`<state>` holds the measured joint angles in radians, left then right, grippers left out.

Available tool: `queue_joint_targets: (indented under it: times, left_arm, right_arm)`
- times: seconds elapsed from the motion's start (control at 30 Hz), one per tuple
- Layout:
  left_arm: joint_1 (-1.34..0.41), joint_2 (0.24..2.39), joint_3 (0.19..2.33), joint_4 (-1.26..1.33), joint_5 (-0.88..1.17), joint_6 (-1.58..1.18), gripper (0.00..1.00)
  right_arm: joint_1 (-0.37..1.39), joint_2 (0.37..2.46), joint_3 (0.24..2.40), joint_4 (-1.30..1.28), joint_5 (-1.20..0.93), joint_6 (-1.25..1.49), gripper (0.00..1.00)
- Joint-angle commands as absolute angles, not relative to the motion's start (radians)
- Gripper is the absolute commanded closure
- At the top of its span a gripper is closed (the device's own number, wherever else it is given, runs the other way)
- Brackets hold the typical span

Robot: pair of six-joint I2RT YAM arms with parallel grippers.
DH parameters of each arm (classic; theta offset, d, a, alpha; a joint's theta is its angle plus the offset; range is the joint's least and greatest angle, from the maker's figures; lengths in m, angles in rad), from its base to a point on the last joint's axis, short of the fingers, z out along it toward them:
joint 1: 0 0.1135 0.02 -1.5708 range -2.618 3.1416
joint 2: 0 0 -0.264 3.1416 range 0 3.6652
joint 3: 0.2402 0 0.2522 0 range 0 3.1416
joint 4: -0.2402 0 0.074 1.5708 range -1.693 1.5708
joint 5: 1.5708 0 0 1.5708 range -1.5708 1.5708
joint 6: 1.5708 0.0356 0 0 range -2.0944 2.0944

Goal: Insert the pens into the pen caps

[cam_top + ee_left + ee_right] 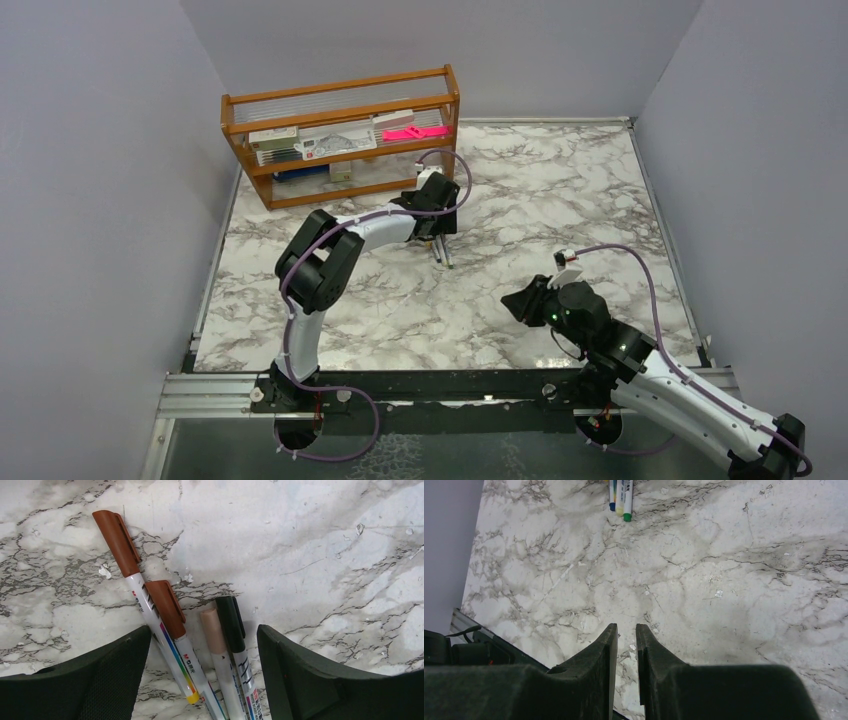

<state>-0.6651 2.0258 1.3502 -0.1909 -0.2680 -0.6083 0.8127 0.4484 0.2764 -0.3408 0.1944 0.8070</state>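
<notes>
Several pens (192, 667) lie side by side on the marble, white barrels with a cap on each. Two pen caps are brown (116, 542) (166, 607), one is peach (213, 630) and one is black (230, 622). My left gripper (204, 629) is open and low over them, a finger on either side of the bundle. From above, the pens (442, 252) stick out just below the left gripper (437, 238). My right gripper (520, 300) hovers at the near right, its jaws only slightly apart (626, 626) with bare marble between. The pens' ends (621, 500) show far ahead of it.
A wooden shelf rack (340, 100) stands at the back left, holding boxed stationery and a bright pink flat item (415, 131). Grey walls close in the table on three sides. A metal rail (450, 385) runs along the near edge.
</notes>
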Motion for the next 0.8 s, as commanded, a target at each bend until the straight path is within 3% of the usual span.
queue_joint_targets:
  times: [0.0,0.5,0.77]
  left_arm:
    - [-0.67,2.095,1.333,-0.314,-0.31,-0.627,0.22]
    - [-0.672,2.091,1.322,-0.327,-0.306,-0.609,0.42]
    - [-0.678,2.021,1.297,-0.325,-0.284,-0.597,0.15]
  right_arm:
    - [0.815,0.438,0.278,-0.334,0.216,0.796,0.8]
    - [0.815,0.487,0.269,-0.269,0.191,0.792,0.8]
    - [0.814,0.587,0.24,-0.142,0.144,0.79,0.8]
